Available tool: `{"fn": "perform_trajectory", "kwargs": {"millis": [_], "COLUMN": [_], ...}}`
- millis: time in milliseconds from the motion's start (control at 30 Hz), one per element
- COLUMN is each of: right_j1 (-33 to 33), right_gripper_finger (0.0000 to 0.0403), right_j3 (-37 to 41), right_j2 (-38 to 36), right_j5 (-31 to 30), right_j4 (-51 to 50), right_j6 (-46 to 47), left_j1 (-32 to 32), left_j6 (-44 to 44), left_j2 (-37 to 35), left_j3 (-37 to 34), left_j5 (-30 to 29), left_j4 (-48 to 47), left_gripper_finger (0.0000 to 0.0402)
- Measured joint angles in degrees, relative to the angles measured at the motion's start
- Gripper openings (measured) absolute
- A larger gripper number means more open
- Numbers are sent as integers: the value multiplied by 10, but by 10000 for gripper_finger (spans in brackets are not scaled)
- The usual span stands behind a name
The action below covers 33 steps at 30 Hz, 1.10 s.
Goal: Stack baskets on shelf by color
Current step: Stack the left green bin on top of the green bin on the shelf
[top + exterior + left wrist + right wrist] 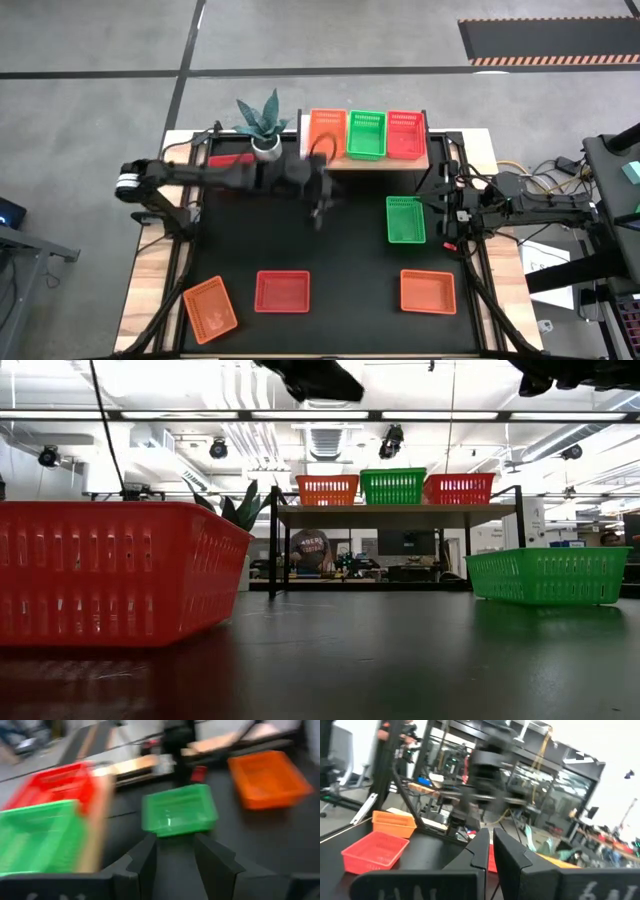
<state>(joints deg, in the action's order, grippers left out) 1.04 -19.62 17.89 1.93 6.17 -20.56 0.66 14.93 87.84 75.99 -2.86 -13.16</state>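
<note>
The pale-wood shelf (365,160) stands at the table's far edge and carries an orange basket (327,133), a green basket (366,135) and a red basket (404,135) side by side. On the black mat lie a green basket (405,220), a red basket (282,291) and two orange baskets (428,291) (210,308). My left gripper (175,855) is open and empty, in the air in front of the shelf's left end (320,212). My right gripper (490,847) is shut and empty, just right of the green basket on the mat (448,218).
A potted plant (262,125) stands left of the shelf. The mat between the shelf and the near row of baskets is bare but for the green basket. Cables and equipment lie beside the table's right edge (540,185). A person sits in the room behind the shelf (312,548).
</note>
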Motion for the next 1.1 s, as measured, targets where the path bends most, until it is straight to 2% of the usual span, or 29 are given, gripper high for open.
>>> {"fn": "perform_trajectory", "kwargs": {"millis": [67,200,367,433,567,733,1100], "right_j1": [0,0,0,0,0,5,56], "right_gripper_finger": [18,18,18,18,18,18,17], "right_j3": [0,0,0,0,-17,-100,-328], "right_j2": [8,39,107,142,204,275,409], "right_j5": [-12,-21,-59,-94,-165,-246,-251], "right_j4": [-1,2,37,69,88,3,-300], "right_j6": [11,37,62,71,76,105,101], "left_j1": [-44,-132,-211,-225,-229,-229,-228], "left_j6": [-2,-17,-26,-26,-27,-16,34], "left_j2": [-21,-46,-78,-93,-131,-168,-198], "left_j3": [-48,-165,-287,-320,-352,-361,-371], "left_j5": [-1,-11,-102,-133,-150,-156,-168], "left_j4": [6,93,281,316,349,347,351], "left_gripper_finger": [116,116,116,116,116,116,116]}}
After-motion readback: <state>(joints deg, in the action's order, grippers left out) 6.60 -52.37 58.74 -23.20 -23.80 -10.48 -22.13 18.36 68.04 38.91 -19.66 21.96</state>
